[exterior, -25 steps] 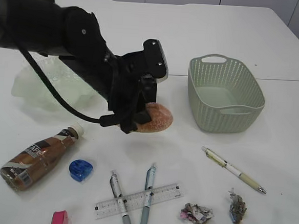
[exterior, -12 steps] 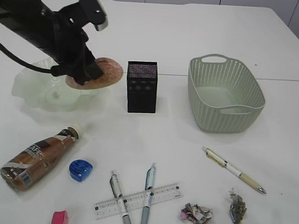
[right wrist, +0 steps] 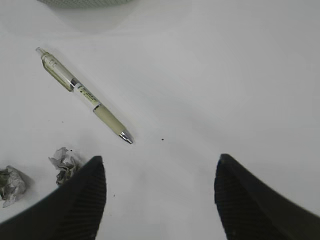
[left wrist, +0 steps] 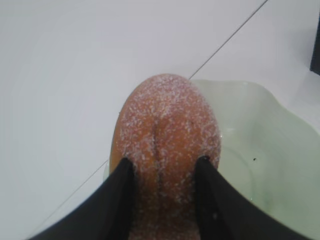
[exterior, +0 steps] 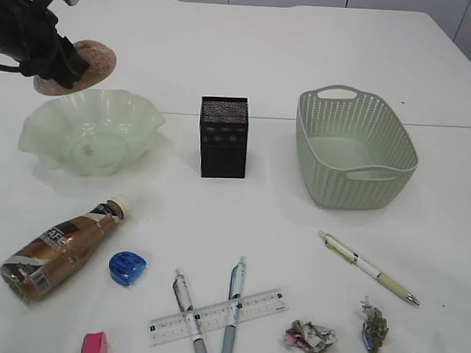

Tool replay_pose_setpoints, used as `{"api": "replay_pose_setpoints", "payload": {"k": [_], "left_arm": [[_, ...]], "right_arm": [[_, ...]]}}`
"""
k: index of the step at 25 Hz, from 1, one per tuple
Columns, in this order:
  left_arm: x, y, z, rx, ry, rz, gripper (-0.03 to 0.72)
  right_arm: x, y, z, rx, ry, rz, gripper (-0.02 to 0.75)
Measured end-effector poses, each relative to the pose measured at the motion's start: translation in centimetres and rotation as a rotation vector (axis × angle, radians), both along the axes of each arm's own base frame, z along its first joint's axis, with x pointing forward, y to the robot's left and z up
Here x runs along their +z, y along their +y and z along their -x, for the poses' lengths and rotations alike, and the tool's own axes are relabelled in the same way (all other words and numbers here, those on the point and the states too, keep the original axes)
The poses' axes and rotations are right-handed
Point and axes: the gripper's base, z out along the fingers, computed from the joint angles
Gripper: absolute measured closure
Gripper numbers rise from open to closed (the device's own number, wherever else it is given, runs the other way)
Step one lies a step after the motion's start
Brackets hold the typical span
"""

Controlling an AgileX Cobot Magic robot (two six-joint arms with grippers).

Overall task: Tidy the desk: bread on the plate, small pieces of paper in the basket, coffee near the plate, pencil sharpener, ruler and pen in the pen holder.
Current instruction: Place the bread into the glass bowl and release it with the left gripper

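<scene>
1. The left tool [left wrist: 162,172] grips the bread [left wrist: 165,135], a sugar-dusted bun, between both fingers; in the exterior view it hangs above the far left rim of the plate [exterior: 133,137], a wavy pale green glass dish.
2. The right tool [right wrist: 160,195] stands wide open with nothing in it, above bare tabletop [right wrist: 210,75], near the cream pen [right wrist: 82,95] and two paper wads [right wrist: 65,165].
3. The coffee [exterior: 61,249] lies on its side in front of the plate; its brown label has white letters, too blurred to read.
4. A blue sharpener [exterior: 126,267] lies just beside the bottle, and a pink item [exterior: 94,347] sits at the front edge.
5. The clear ruler [exterior: 218,315] lies across two pens [exterior: 233,306]; its markings are too small to read.
6. The black pen holder [exterior: 223,137] stands between the plate and the green basket [exterior: 382,166].
</scene>
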Motion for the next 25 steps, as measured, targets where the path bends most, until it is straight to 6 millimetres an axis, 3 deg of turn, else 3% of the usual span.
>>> {"api": "replay_pose_setpoints", "payload": {"k": [6,11,16,22,25], "left_arm": [[-3.5,0.4,-1.0,0.04,0.079,0.035,0.381],[-5.4,0.1,-1.5,0.073,0.124,0.084,0.27],[-5.6,0.0,-1.4,0.077,0.133,0.095,0.101],[-5.5,-0.2,-1.2,0.083,0.154,0.127,0.08],[-4.3,-0.7,-0.2,0.066,0.221,0.175,0.09]], "right_arm": [[0.0,0.0,0.0,0.0,0.0,0.0,0.239],[0.0,0.0,0.0,0.0,0.0,0.0,0.239],[0.0,0.0,0.0,0.0,0.0,0.0,0.239],[0.0,0.0,0.0,0.0,0.0,0.0,0.239],[0.0,-0.1,0.0,0.003,-0.002,0.007,0.239]]}}
